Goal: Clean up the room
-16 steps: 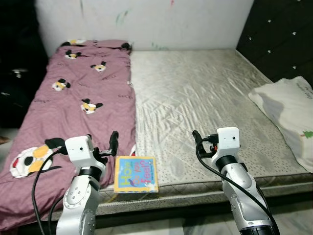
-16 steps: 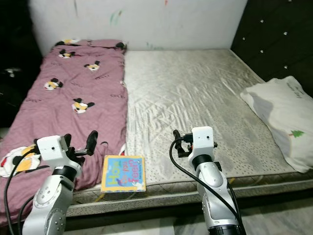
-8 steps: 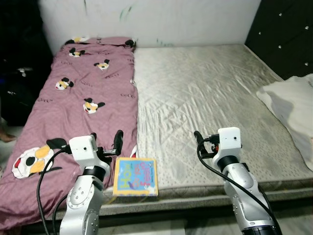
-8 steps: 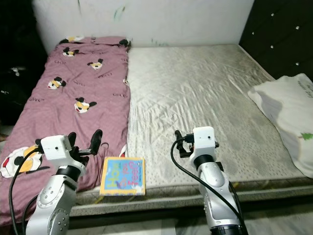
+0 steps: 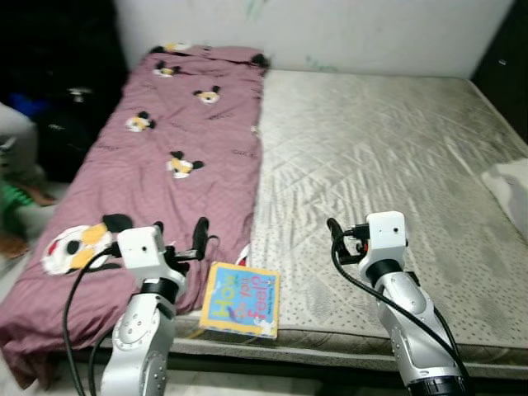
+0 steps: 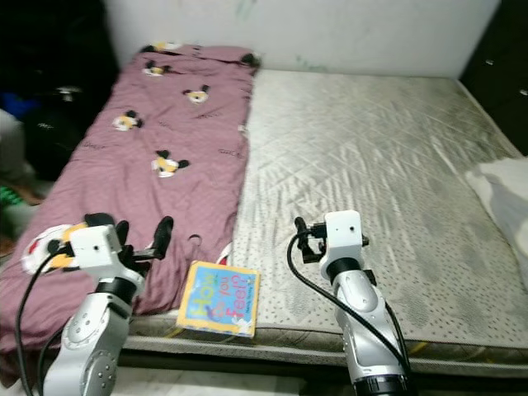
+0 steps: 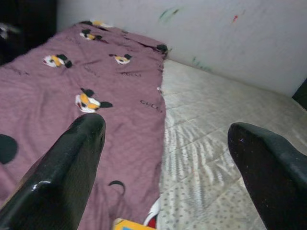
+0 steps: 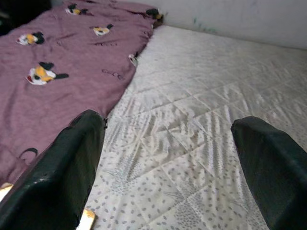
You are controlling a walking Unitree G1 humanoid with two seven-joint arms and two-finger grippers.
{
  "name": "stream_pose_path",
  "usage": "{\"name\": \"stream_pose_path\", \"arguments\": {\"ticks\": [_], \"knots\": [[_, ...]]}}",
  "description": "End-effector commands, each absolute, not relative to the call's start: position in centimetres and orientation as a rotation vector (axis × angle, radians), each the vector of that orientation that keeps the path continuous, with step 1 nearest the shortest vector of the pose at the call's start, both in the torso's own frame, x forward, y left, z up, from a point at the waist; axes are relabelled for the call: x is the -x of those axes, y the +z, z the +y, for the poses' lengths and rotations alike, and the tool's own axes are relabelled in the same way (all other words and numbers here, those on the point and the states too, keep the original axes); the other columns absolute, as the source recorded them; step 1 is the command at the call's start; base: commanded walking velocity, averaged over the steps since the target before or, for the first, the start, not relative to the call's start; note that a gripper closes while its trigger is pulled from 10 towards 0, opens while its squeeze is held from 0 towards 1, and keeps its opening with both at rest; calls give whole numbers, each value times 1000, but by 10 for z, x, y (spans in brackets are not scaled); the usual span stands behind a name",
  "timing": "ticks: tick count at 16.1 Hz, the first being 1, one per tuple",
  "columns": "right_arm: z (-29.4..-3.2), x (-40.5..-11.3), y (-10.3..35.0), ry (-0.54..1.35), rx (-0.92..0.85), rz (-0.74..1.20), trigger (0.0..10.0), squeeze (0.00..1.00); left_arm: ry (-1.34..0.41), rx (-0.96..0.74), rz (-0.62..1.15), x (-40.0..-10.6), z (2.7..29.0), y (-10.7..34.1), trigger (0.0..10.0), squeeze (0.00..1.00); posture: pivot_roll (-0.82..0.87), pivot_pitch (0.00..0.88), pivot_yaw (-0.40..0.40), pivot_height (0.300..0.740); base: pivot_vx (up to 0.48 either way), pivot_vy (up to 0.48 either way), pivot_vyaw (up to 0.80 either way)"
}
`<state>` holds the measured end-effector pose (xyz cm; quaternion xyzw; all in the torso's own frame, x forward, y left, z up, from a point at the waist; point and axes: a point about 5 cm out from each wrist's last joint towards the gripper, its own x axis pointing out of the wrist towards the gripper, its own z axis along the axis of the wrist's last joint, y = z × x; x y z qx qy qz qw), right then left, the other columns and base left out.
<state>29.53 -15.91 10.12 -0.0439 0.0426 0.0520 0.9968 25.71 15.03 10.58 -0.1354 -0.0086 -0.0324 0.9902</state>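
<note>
A book (image 5: 240,299) is seen lying flat at the near edge of the bed (image 5: 396,165), just beside the purple blanket (image 5: 157,165). Both the left pincer (image 5: 177,247) and the right pincer (image 5: 332,235) are held wide open and empty above the mattress. The book could be pushed off the edge by a low approach.

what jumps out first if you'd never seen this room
A bright yellow and blue picture book lies at the near edge of the bed, between the left gripper and the right gripper, both raised and open. Beside it, a maroon cartoon-mouse blanket covers the left side of the grey mattress.
</note>
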Motion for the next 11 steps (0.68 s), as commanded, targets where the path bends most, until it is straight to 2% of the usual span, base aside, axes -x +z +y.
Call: {"name": "stream_pose_path", "arguments": {"ticks": [1, 2, 6, 9, 11], "knots": [[-163, -294, 97, 85, 90, 99, 10000, 0, -68, 267, -21, -256, 150, 107, 10000, 0, 11, 21, -6, 740, 0, 0, 0], [-165, -294, 96, 75, 85, 108, 10000, 0, -72, 265, -26, -256, 149, 107, 10000, 0, 11, 21, -6, 740, 255, 0, 0], [-165, -294, 96, 68, 82, 105, 10000, 0, -78, 263, -23, -256, 149, 107, 10000, 0, 13, 19, -4, 740, 289, 0, -745], [-165, -294, 94, 67, 84, 107, 10000, 0, -73, 262, -13, -256, 149, 105, 10000, 0, 14, 23, -4, 740, 270, 0, 0], [-165, -294, 94, 68, 88, 109, 10000, 0, -58, 254, 2, -256, 150, 103, 10000, 0, 15, 25, -5, 740, 0, 0, 0]]}}
